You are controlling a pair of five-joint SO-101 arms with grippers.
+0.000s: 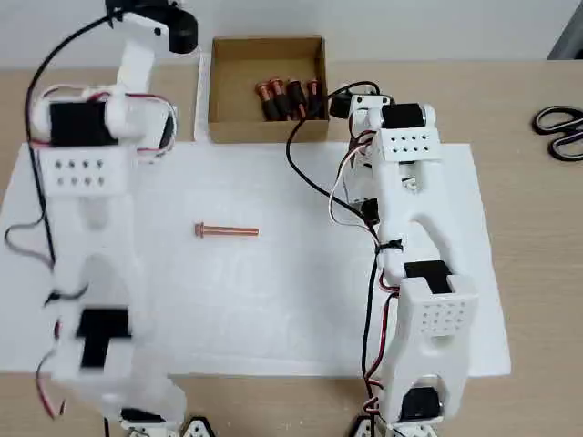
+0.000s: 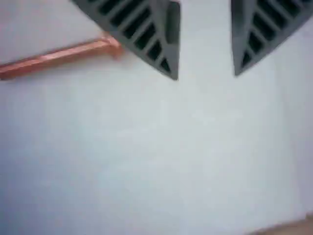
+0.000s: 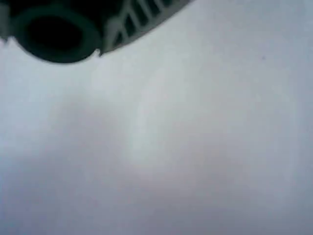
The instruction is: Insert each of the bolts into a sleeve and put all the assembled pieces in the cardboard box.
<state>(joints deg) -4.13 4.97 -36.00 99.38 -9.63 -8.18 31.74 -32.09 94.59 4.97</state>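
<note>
A tan wooden surface [image 1: 528,209] carries a large white sheet [image 1: 273,309] on which both white arms work, with a pale wall [image 1: 410,23] behind the far edge. A sliver of the same tan wood shows at one corner of the left wrist view. At the back, touching the sheet's far edge, sits an open brown cardboard box [image 1: 232,86] that holds several assembled pieces [image 1: 287,98], copper bolts set in black sleeves, lying side by side. One long copper-coloured bolt [image 1: 226,231] [image 2: 58,54] lies flat on the sheet between the two arms, its head toward the left arm [image 1: 91,173]. The left end effector [image 2: 205,73] hangs over the sheet with its dark ribbed fingers [image 2: 151,39] spread wide and nothing between them; the bolt is well clear of the fingers. The right end effector [image 3: 93,44] is closed around a black tubular sleeve [image 3: 54,34], seen end-on with its hollow bore showing, above bare sheet. Red, black and white cables [image 1: 351,182] run along the right arm [image 1: 410,182]. A pair of dark-handled scissors [image 1: 560,132] lies on the wood, well apart from the sheet.
</note>
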